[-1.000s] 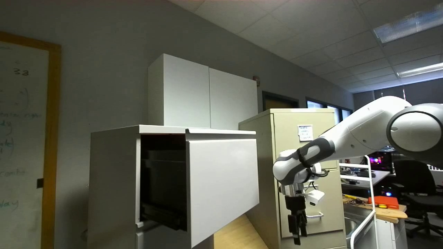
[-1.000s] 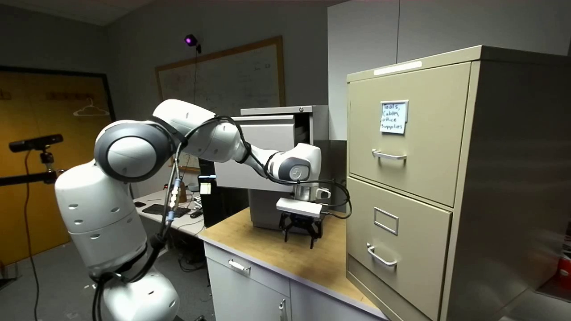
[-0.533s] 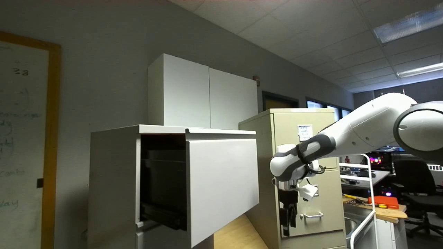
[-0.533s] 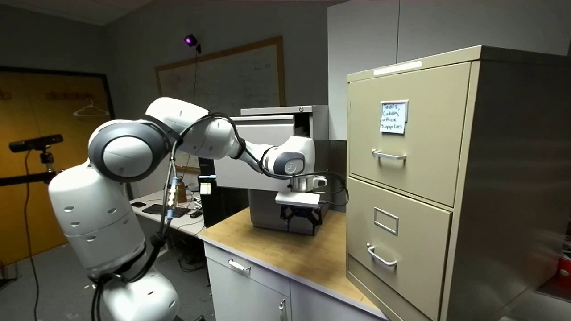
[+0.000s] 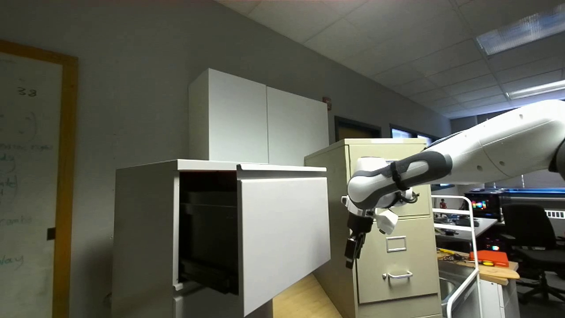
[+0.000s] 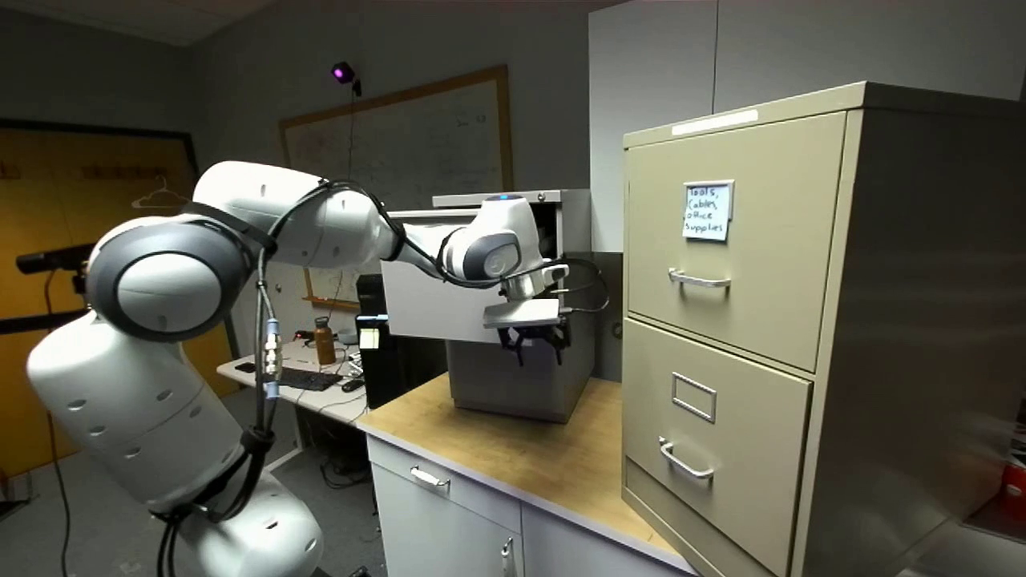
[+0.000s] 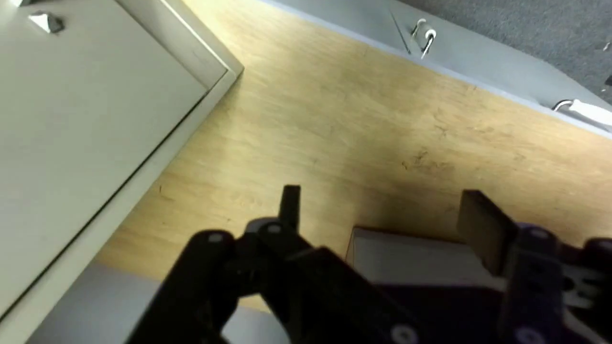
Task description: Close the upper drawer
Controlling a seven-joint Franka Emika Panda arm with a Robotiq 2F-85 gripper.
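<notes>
The upper drawer (image 5: 284,234) stands pulled out of the light-grey cabinet (image 5: 143,238), its dark inside showing at the side. It also shows in an exterior view (image 6: 433,304), partly hidden behind the arm. My gripper (image 6: 539,361) hangs near the drawer's lower right corner in that view, fingers pointing down. In an exterior view the gripper (image 5: 351,258) is to the right of the drawer front, apart from it. In the wrist view the gripper (image 7: 381,203) is open with nothing between its fingers. Part of the grey cabinet (image 7: 416,260) shows below the fingertips.
A beige filing cabinet (image 6: 737,320) with handles stands beside the gripper, and also shows in the wrist view (image 7: 91,124). The wooden countertop (image 6: 513,457) lies below. A white wall cupboard (image 5: 265,123) is above. A desk (image 6: 280,365) stands behind the arm.
My gripper has risen and moved closer to the drawer front, tilting slightly. The arm's upper links have drawn back. The drawer has not moved.
</notes>
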